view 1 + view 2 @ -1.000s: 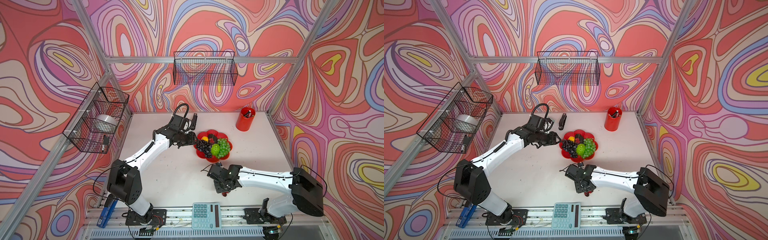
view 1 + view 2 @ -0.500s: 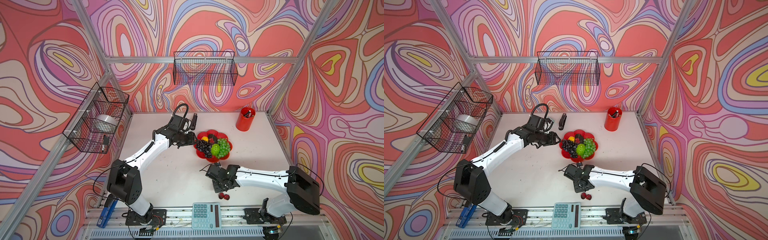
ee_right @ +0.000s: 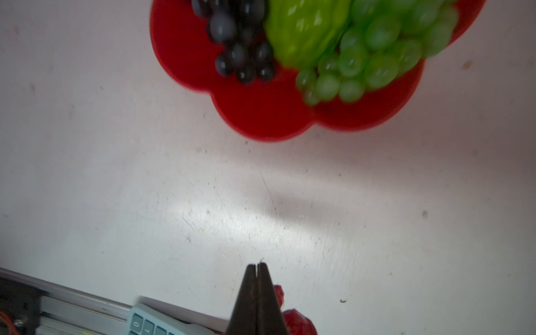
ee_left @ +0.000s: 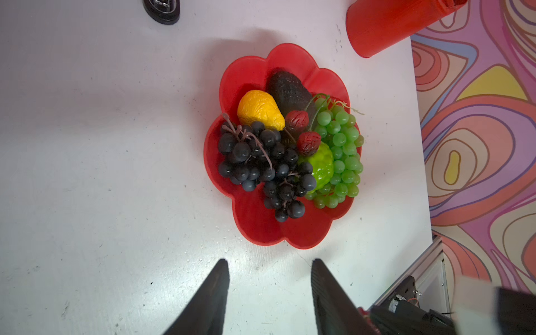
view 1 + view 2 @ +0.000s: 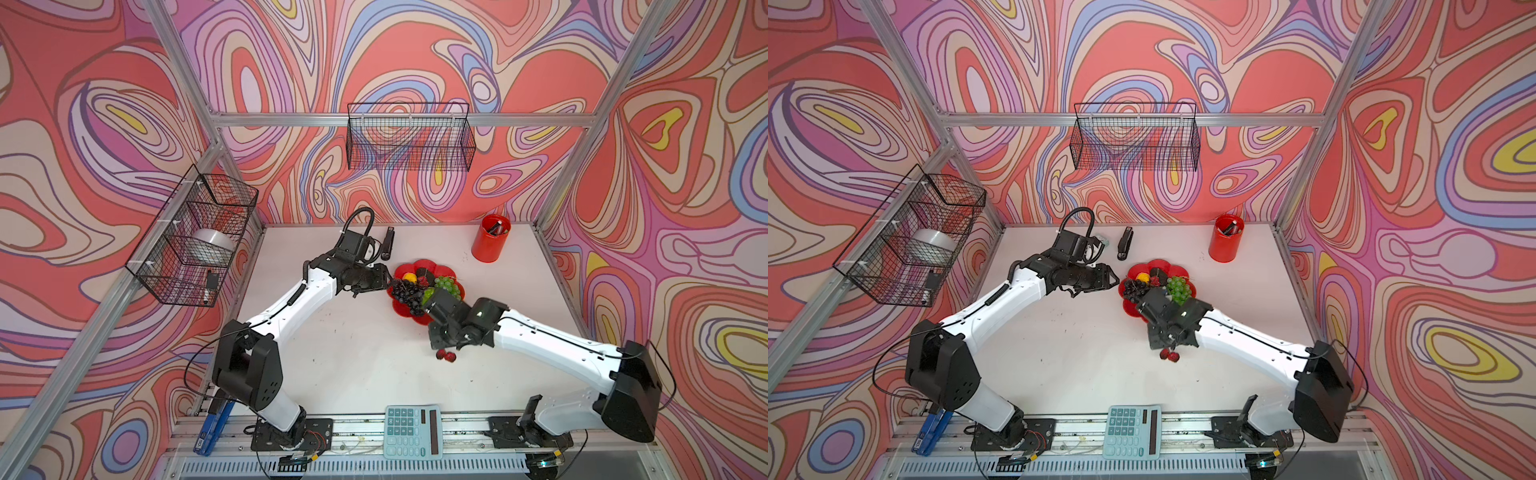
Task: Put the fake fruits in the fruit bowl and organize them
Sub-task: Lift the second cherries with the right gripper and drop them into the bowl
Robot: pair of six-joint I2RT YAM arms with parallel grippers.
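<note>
I judge this to be the last carry. The fruit bowl (image 4: 261, 232) sits on the worktop (image 5: 353, 365) toward the back. It is already loaded with the dark grape bunch (image 4: 255, 162), the green grape bunch (image 4: 342, 156), the avocado (image 4: 287, 87), the bumpy lime-green fruit (image 4: 319, 168), the yellow-orange fruit (image 4: 258, 110) and one cherry pair (image 4: 296, 120).

The other cherry pair (image 5: 446, 355) is the only fruit outside it, hanging just short of the bowl's near rim under my right claw (image 3: 256, 265). That claw is pinched fully together. Its wrist view shows a thin stem end poking out at the tips with red cherries alongside, so I read it as gripping the pair by the stem. My left claw (image 4: 269, 262) is about half spread, holds nothing, and hovers beside the bowl's left rim.

Next I need to bring the pair over the rim and release low above the bare red patch on the near side. The hold on that stem is thin and could slip.

Around it are swirl-patterned walls (image 5: 415, 50) on an aluminium frame (image 5: 332, 119), and the white worktop is scuffed. Two wire baskets (image 5: 409, 137) hang on the walls. There is a teal calculator (image 5: 411, 431) at the front edge, a red pen cup (image 5: 490, 239) back right and a black stapler (image 5: 388, 245) near the back.
</note>
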